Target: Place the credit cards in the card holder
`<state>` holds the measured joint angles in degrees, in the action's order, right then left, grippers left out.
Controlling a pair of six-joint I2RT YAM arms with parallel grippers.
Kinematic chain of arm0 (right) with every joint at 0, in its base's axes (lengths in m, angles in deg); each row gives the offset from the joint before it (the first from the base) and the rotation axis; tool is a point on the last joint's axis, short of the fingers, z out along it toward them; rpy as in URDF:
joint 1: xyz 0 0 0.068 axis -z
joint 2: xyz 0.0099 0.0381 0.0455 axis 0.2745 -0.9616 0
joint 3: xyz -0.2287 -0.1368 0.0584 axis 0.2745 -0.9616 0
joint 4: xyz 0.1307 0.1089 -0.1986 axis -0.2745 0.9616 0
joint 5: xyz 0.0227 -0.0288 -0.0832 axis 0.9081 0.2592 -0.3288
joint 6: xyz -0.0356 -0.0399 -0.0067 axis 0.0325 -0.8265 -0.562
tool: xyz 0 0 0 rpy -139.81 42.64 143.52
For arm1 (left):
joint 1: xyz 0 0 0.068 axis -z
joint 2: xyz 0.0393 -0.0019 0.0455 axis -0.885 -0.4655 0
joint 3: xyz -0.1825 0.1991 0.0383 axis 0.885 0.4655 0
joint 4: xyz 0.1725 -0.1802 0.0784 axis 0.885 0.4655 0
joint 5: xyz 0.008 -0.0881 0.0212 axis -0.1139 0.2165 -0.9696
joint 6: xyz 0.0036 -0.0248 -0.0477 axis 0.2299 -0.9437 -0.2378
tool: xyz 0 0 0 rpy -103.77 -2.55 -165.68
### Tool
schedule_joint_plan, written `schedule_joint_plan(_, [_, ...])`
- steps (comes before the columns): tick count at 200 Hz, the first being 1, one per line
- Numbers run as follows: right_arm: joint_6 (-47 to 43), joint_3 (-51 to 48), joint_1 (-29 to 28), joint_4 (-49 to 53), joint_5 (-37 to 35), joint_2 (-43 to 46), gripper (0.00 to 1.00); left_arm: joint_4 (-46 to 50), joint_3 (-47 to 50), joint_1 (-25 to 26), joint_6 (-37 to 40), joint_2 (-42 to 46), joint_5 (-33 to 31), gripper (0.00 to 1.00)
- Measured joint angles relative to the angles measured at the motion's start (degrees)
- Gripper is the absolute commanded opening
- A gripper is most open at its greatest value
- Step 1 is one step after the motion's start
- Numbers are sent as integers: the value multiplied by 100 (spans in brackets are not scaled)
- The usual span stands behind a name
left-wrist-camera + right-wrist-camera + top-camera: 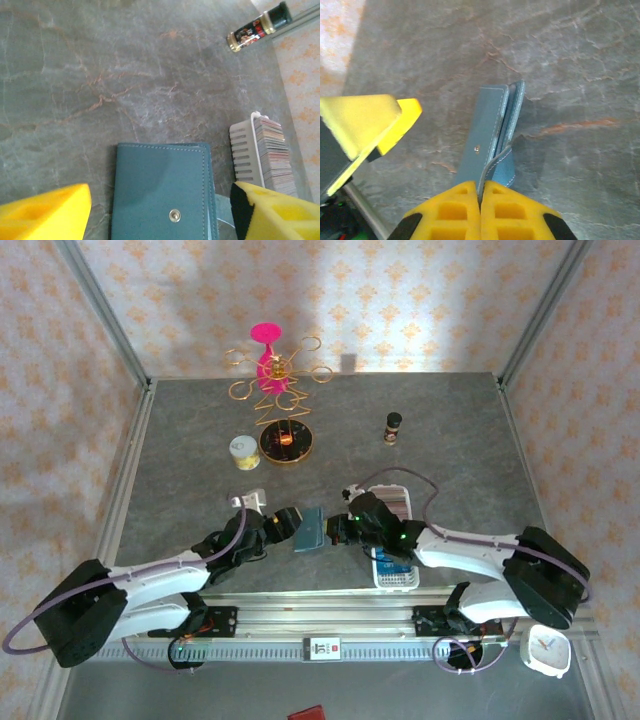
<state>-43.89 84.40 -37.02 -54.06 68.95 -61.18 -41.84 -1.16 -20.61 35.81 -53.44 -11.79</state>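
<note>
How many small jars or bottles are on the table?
2: a pale jar left of the gold stand, a dark spice bottle farther right. More may be hidden.

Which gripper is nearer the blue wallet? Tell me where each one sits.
Right. The right gripper is shut on the wallet at its edge, touching it. The left gripper is open close beside the wallet, its fingers clear of it.
</note>
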Motion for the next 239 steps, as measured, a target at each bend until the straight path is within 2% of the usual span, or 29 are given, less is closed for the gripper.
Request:
schedule_joint_plan(31, [17,-22,0,-216,61,149,0,-9,-63,0,98,-83,70,79])
schedule_joint_plan(84, [39,-22,0,-262,199,87,0,-131,-380,0,238,-973,654,81])
schedule_joint_plan(105, [42,-22,0,-299,225,87,0,-214,-380,0,251,-1062,782,85])
schedule_joint_plan(116, [42,-22,0,-304,236,87,0,-227,-380,0,278,-1062,826,94])
schedule_joint_plan(125, [42,-22,0,-304,240,90,0,-260,-380,0,262,-1062,833,96])
schedule_joint_plan(239, [85,-22,0,-321,232,92,0,0,-575,0,341,-1287,627,88])
